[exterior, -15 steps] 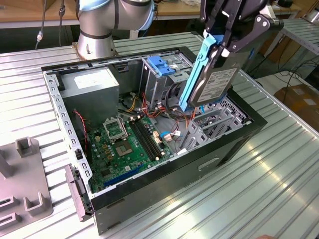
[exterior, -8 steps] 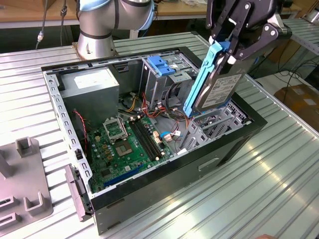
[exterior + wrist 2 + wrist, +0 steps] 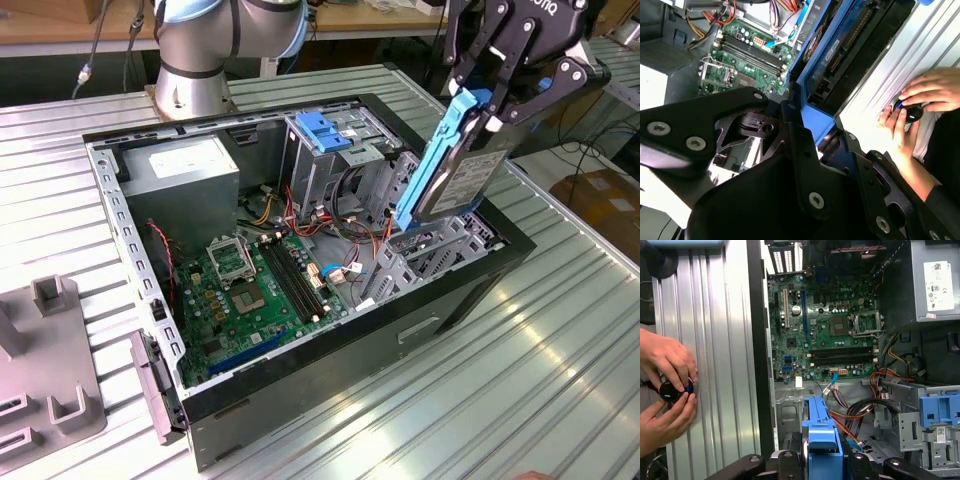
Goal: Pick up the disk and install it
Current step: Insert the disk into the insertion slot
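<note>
The disk [image 3: 455, 170], a grey metal drive in a bright blue carrier rail, hangs upright and tilted above the drive bay [image 3: 440, 245] at the exterior view's right end of the open computer case [image 3: 300, 390]. My gripper [image 3: 500, 105] is shut on the disk's upper end, black fingers clamping the blue rail. In the first wrist view the blue rail [image 3: 822, 440] sits between my fingers. In the second wrist view the disk [image 3: 832, 70] runs away from my gripper [image 3: 805, 125] towards the case's edge.
A fixed blue latch [image 3: 323, 130] tops the tall metal cage beside the bay. The motherboard [image 3: 255, 285] and loose cables lie in the case. A person's hands [image 3: 667, 390] hold a small black knob on the ribbed metal table [image 3: 520, 350]. A grey fixture [image 3: 45, 365] stands at the exterior view's left.
</note>
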